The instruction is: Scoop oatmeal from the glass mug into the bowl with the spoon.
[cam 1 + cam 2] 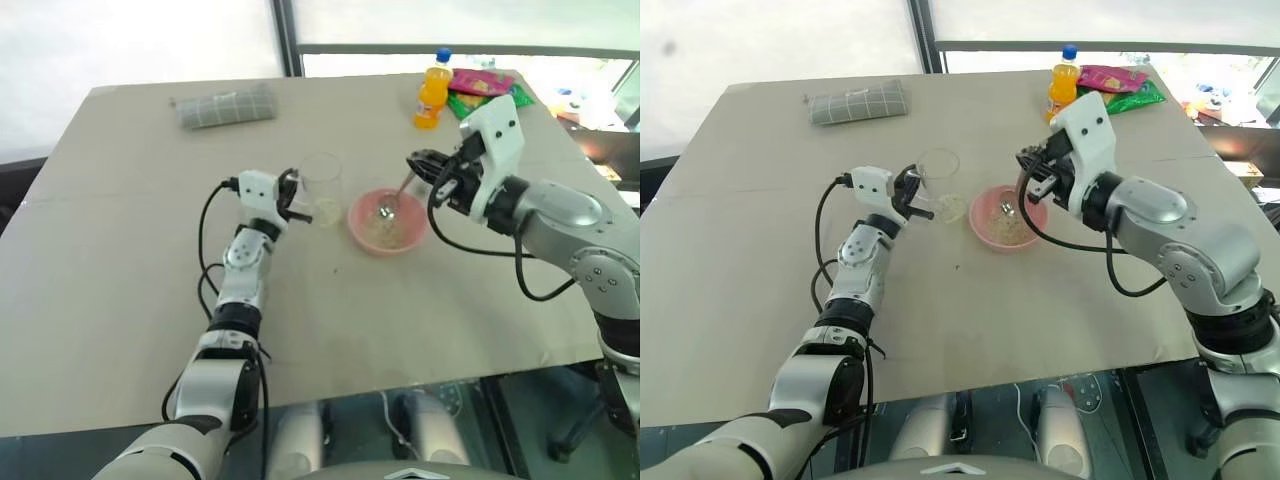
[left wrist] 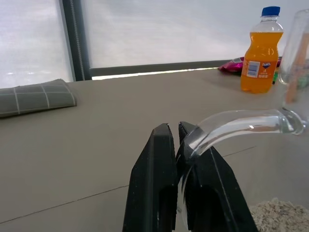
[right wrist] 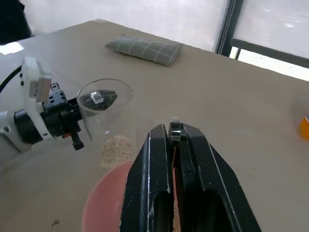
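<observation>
Midway across the table (image 1: 120, 300), the left gripper (image 1: 291, 199) clamps the glass mug (image 1: 321, 186) by its handle; the right gripper (image 1: 428, 170) pinches the spoon (image 1: 393, 200), its tip in the bowl (image 1: 387, 222).

Silver-grey jointed arms, white wrist housings, looped black cables, seemingly matte black tool fingers (image 2: 159, 188).

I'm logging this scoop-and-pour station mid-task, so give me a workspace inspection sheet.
Surface: beige table, a few stray flakes.
Job's things: glass mug tilted, held by its handle, some oatmeal left in it; spoon tip in the pink bowl, which holds oats.
Clutter: orange drink bottle, snack packets, grey checked cloth, all at the far edge.
Grippers: left gripper shut on the mug handle; right gripper shut on the spoon.
Cables: black cable loops at each forearm.
Surroundings: windows behind.
</observation>
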`<state>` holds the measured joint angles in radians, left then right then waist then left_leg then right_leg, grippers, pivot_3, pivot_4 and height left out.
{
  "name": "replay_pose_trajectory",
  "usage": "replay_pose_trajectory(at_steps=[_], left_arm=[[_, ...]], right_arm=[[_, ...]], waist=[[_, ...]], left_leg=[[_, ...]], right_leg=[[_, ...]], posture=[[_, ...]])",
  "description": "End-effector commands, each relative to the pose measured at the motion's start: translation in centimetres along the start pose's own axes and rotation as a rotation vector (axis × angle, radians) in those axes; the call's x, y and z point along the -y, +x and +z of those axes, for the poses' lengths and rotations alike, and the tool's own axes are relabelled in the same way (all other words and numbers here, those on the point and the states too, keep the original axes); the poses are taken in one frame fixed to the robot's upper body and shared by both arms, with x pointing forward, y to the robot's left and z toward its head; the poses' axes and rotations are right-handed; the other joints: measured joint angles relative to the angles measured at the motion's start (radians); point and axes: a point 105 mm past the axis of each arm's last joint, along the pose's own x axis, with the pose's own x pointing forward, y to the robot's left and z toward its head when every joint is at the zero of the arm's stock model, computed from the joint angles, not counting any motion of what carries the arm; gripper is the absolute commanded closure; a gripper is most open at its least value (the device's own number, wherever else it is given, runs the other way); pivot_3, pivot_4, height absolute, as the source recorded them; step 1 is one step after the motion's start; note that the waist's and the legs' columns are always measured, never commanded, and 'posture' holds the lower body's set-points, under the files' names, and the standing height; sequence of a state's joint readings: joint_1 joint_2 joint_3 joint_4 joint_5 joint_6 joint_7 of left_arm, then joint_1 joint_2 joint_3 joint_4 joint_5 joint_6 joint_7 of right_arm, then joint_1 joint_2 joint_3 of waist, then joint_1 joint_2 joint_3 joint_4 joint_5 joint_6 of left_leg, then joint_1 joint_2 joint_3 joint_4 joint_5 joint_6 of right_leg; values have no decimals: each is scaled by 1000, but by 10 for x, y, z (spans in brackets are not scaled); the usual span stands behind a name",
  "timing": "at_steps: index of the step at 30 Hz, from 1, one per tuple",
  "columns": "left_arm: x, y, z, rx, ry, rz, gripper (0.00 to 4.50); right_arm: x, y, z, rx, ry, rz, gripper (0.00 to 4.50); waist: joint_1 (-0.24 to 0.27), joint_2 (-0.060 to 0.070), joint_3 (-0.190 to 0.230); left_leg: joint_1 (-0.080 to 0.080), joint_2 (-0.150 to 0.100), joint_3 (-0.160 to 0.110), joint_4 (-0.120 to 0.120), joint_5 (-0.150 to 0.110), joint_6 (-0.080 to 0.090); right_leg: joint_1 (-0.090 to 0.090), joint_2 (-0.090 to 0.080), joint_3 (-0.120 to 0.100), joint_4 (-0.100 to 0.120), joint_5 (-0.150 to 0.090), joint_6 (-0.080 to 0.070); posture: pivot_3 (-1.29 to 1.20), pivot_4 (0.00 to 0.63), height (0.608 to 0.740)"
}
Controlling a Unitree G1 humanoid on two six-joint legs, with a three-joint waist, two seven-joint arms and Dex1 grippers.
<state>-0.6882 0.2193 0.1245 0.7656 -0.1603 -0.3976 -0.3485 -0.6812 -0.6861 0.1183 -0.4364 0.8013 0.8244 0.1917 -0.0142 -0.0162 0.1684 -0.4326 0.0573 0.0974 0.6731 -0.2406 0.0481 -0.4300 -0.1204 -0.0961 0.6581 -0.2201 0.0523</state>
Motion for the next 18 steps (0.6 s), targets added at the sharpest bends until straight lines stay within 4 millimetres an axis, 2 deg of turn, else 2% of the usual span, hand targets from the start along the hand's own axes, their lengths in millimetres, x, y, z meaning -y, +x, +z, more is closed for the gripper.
replay_pose_trajectory(at_steps=[1,4,6,10,14,18], left_arm=[[-6,-5,-4,-19,3,17,4454],[-7,-5,-2,-17,-2,18,4454],[-7,-5,-2,-15,-5,14,4454],[-8,-6,-1,-17,-6,17,4454],[-10,-6,-1,-19,-6,32,4454],[-9,-5,1,-16,-12,27,4454]], right_arm=[[15,-5,19,89,14,-49,4500],[29,-5,32,159,129,-85,4500],[36,-4,51,250,239,-96,4500],[40,1,79,356,374,-83,4500],[25,13,97,401,445,-2,4500],[7,31,86,348,453,58,4500]], waist=[[-1,0,0],[0,0,0],[-1,0,0],[-1,0,0],[-1,0,0],[-1,0,0]], left_leg=[[0,0,0,0,0,0],[0,0,0,0,1,-2],[0,0,0,0,1,-2],[0,0,0,0,2,-3],[0,0,0,0,2,-3],[0,0,0,0,2,-3]], right_leg=[[0,0,0,0,0,0],[0,0,0,0,0,0],[0,0,0,0,0,0],[0,0,0,1,0,0],[0,0,0,0,0,0],[0,0,0,0,0,0]], posture=[[0,150,718],[0,150,718],[0,150,718],[0,150,718],[0,150,718],[0,150,718]])
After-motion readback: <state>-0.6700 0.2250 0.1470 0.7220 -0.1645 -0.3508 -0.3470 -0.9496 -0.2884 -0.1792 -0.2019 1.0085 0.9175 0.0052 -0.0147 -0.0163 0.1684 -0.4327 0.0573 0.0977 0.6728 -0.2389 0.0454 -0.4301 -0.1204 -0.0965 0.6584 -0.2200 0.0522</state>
